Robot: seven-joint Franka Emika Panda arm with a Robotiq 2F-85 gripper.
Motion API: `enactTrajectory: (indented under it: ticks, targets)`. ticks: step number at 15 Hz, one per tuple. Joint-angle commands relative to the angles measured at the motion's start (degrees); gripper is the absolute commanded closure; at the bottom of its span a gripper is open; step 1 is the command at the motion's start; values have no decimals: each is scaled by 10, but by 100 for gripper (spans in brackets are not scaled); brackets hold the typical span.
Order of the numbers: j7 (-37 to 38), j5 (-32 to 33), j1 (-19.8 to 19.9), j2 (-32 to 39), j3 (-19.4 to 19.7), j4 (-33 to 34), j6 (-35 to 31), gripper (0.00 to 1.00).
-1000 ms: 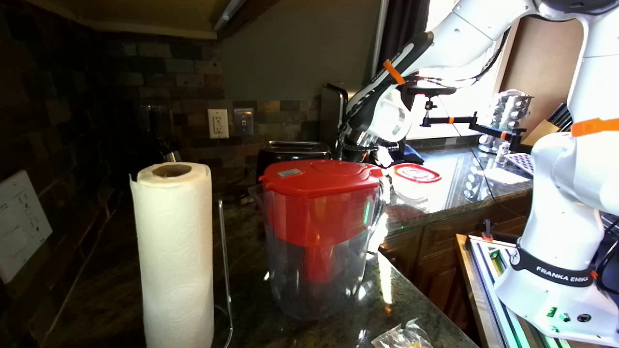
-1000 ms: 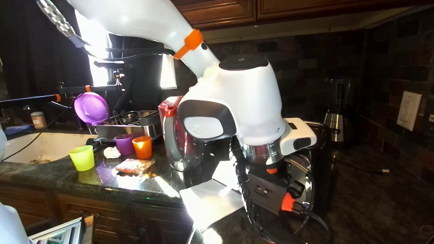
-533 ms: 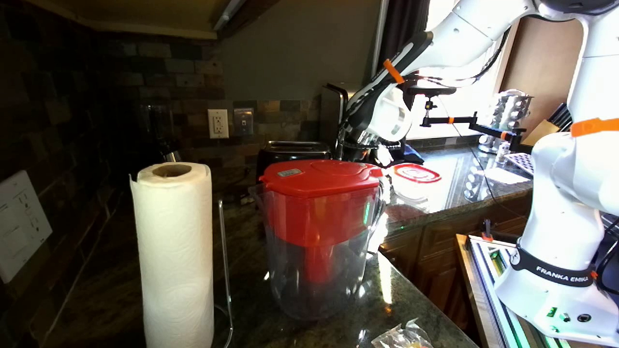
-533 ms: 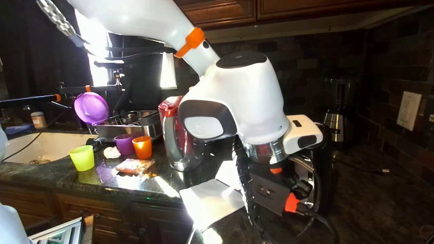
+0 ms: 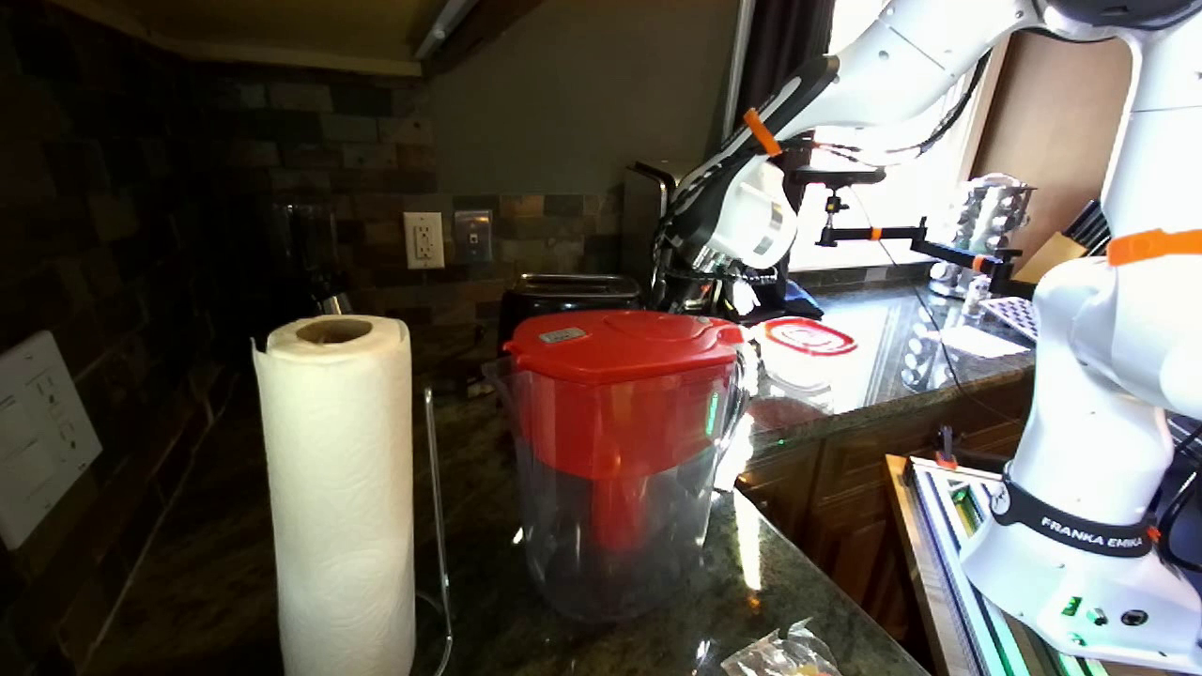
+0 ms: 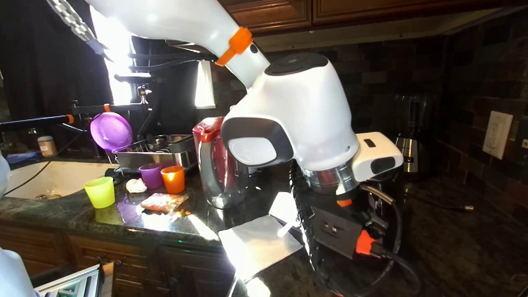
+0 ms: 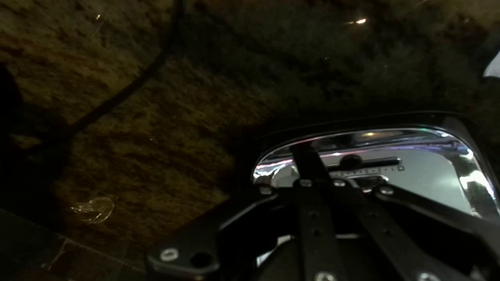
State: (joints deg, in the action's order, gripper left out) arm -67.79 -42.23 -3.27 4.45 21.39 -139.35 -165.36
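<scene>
My gripper (image 7: 311, 158) shows in the wrist view with its black fingers together and nothing seen between them. The fingers are in front of the chrome-rimmed control panel of a black toaster (image 7: 424, 175). The panel has a slider slot with a dark knob (image 7: 351, 161) and a small chrome-edged part below it. I cannot tell whether the fingertips touch the panel. The toaster (image 5: 573, 293) also shows in an exterior view, behind a red-lidded water pitcher (image 5: 620, 422). In an exterior view the gripper's body (image 6: 334, 233) hangs below the wrist, and its fingertips are hidden.
A paper towel roll (image 5: 338, 507) stands near the pitcher. Yellow-green (image 6: 100, 192), purple (image 6: 151, 176) and orange (image 6: 173, 179) cups stand beside the sink (image 6: 74, 173). A plastic packet (image 6: 163, 202) lies near them. A pale sheet (image 6: 260, 243) lies near the gripper. A dark cord (image 7: 117, 97) crosses the counter.
In an exterior view the wrist and gripper have moved to the right and slightly up, with a small tilt. The pitcher, cups and towel roll have not moved.
</scene>
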Motion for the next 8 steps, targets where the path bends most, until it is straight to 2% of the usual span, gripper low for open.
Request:
enactTrajectory:
  ticks: [1,8]
  targets:
    - [-2,-2,1,6,1,8,-5,73]
    - [20,56,1,1,17,-4,14,23]
